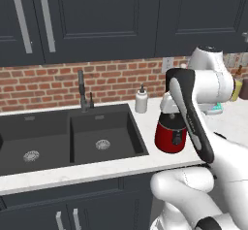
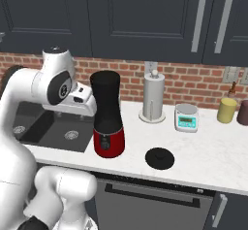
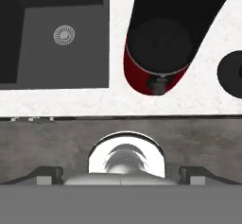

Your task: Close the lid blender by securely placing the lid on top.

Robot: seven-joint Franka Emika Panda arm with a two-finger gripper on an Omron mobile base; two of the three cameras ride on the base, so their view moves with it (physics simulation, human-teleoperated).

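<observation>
Fingertips (image 3: 47,173) spread wide, empty, beside the top of the blender (image 3: 158,53); lid (image 3: 231,74) beside it.

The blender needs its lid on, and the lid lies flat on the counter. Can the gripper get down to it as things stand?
Probably yes: the lid lies alone on bare counter right of the blender, nothing over it.

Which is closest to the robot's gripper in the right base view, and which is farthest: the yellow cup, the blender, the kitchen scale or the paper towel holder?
1. blender, right beside the gripper.
2. paper towel holder, farther right, at the back.
3. kitchen scale, right of the holder.
4. yellow cup, at the far right end.
</observation>
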